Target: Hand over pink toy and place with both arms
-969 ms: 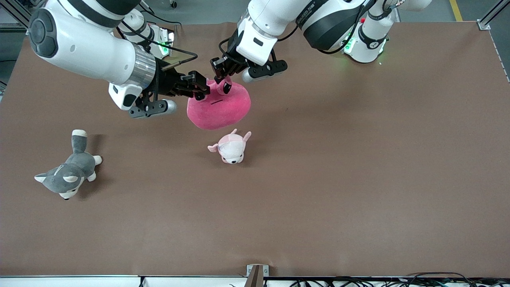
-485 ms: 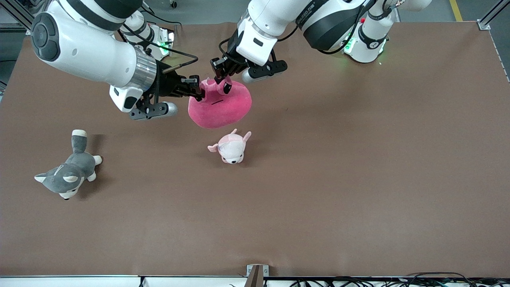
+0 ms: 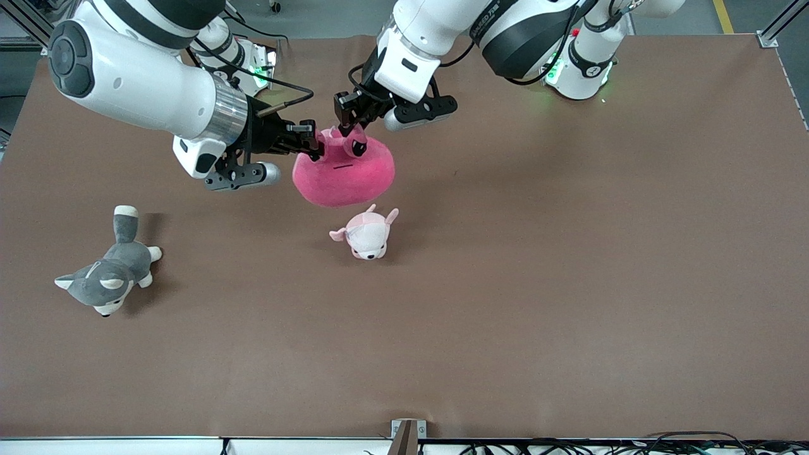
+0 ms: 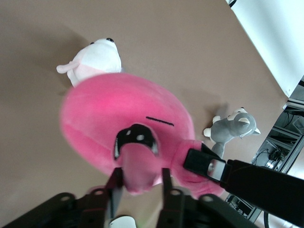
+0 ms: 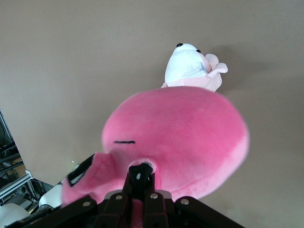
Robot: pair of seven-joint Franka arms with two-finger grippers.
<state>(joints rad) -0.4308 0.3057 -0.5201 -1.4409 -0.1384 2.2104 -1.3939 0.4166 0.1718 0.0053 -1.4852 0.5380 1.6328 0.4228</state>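
three plush toys over one brown table (image 3: pixel 569 284), grey floor (image 3: pixel 328 16) past it.

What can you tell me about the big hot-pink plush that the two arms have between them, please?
The pink toy is a rounded, hot-pink plush blob with a thin dark mouth line and dark eyes on short stalks. It hangs in the air above the table, over the spot just farther from the camera than the pale pink plush. The left gripper has opened around one stalk to let it go; the right gripper is shut on the other.
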